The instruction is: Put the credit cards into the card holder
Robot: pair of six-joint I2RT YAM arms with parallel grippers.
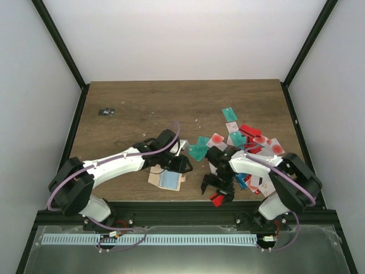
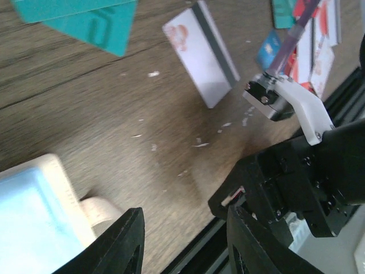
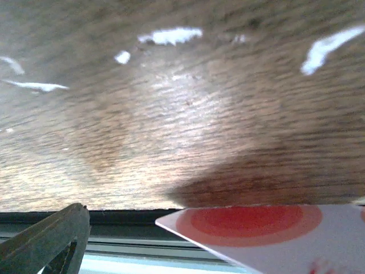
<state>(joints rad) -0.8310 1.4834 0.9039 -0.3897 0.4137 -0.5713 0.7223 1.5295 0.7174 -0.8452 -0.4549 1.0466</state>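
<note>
Card holder (image 1: 166,180) lies open by the near edge of the surface (image 1: 142,108), left of the middle, a pale blue card (image 2: 25,214) already in its pocket; loose credit cards (image 1: 251,140) heaped toward the right edge, a few teal ones strayed toward the centre

Left gripper (image 2: 183,220) released, jaws apart over bare wood just beside the holder, touching nothing; right gripper (image 1: 218,193) at the near edge, just right of the holder, apparently clenched on a white card with a red circle (image 3: 256,228); the card hangs clear of the wood and casts a shadow, though the pinch itself is out of frame

Risks, as judged:
- holder is not pinned; a card pushed at the pocket could skate it along or off the near edge
- grip looks to be on one margin of the card; it could pivot or drop past the edge
- the two grippers sit near each other; converging on the holder invites a knock
</note>
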